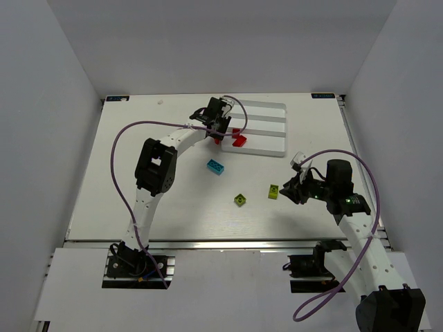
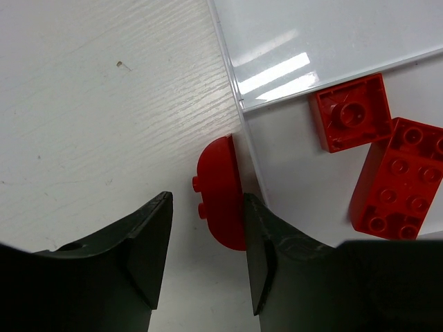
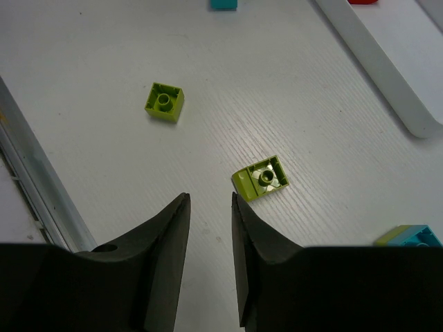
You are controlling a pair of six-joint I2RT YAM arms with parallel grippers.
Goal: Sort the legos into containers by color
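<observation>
While my left gripper (image 2: 205, 211) hangs with its jaws spread and gripping nothing, a small red rounded plastic piece (image 2: 221, 194) lies between its fingertips on the white wood-grain table (image 2: 104, 124). It rests just outside the rim of the white rectangular three-compartment tray (image 2: 239, 111); I cannot tell whether it touches either finger. Just past that rim, inside the compartment nearest my bases, lie a red square brick (image 2: 349, 114), underside up, and a red long studded brick (image 2: 398, 176), close together. I judge red nearly sorted, with this rounded piece left to lift in. My right gripper (image 3: 210, 207) is narrowly parted and empty, well above the table. One yellow-green oblong brick (image 3: 261, 178) sits just ahead of it and a yellow-green square brick (image 3: 165, 102) lies further off, both underside up. A cyan-blue rectangular brick (image 1: 215, 166) rests on the table between the arms, near the tray. The other two compartments look unfilled, so green and blue remain. I see no readable brand or writing; two small blue tags (image 1: 118, 98) at the table's far corners are too small to read.
</observation>
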